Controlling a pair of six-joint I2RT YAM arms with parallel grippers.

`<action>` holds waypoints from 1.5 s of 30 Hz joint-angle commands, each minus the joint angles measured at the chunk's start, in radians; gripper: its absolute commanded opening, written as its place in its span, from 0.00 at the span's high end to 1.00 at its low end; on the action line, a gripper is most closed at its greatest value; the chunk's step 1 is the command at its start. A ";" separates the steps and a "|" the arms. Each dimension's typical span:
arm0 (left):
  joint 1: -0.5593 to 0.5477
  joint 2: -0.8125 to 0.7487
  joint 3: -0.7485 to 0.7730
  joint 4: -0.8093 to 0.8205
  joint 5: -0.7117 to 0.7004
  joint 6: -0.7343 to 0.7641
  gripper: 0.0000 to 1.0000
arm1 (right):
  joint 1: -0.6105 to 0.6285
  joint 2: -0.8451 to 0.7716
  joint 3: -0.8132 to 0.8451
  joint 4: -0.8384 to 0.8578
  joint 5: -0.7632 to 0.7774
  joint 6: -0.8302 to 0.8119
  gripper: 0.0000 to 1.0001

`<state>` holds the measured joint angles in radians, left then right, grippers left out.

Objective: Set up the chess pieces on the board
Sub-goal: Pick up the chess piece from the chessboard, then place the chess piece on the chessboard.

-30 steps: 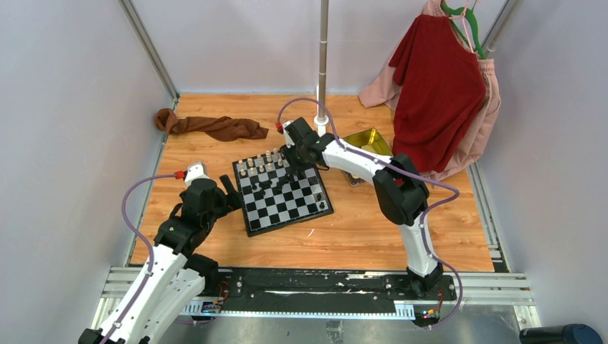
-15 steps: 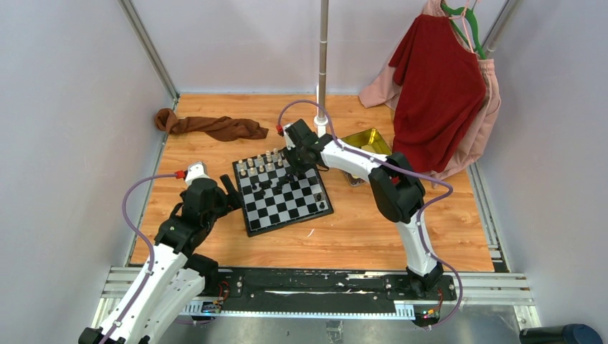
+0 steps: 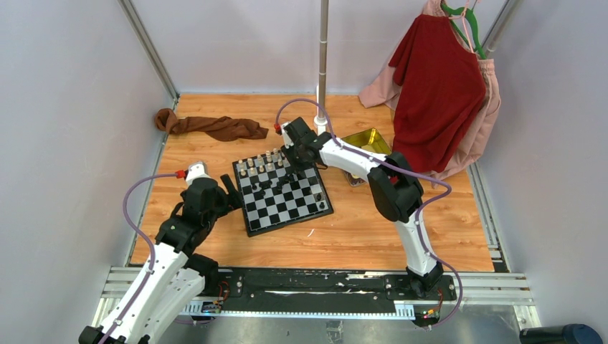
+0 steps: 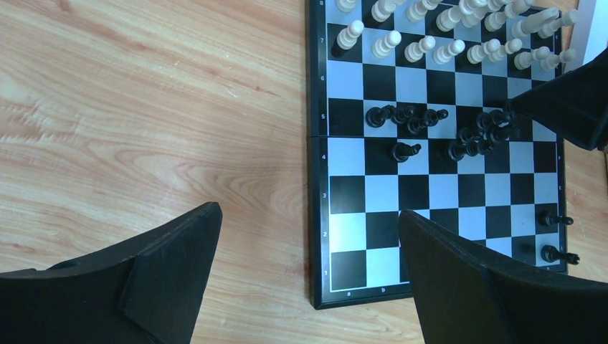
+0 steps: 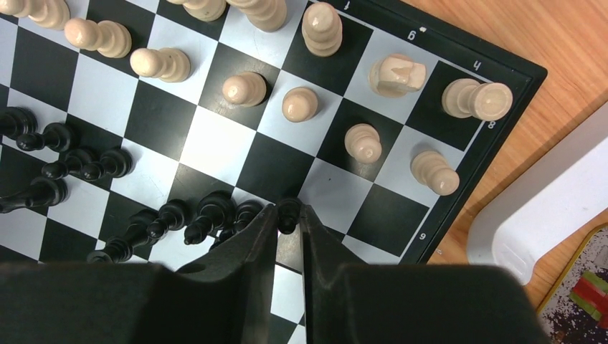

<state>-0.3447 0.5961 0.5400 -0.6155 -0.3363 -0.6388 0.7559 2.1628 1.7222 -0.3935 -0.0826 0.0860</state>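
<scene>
Over the last second the right arm's elbow edged in toward the small black-and-white checkered board and the right claw closed further, barely moving; no piece shifted. That claw is pinched almost closed on one tiny black piece beside the standing black pieces mid-board; lifted or not, I cannot tell. Cream pieces fill the far two rows. Left claw gapes wide, empty, over the wooden counter at the board's left edge. My read: black's side is barely begun.

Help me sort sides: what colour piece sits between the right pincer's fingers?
Black; the tiny chess piece shows best in the right wrist view.
</scene>
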 commanded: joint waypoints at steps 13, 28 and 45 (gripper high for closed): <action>-0.009 -0.002 -0.017 0.016 -0.005 0.004 0.00 | -0.012 -0.027 -0.007 -0.038 0.012 -0.030 1.00; -0.008 -0.021 -0.018 0.010 -0.023 -0.001 0.00 | 0.002 -0.231 -0.200 -0.014 0.023 -0.025 1.00; -0.008 -0.044 -0.021 0.014 -0.020 0.002 0.00 | 0.109 -0.385 -0.435 0.025 0.058 0.026 1.00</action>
<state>-0.3447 0.5632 0.5297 -0.6071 -0.3447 -0.6392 0.8288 1.8080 1.3159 -0.3756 -0.0525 0.0906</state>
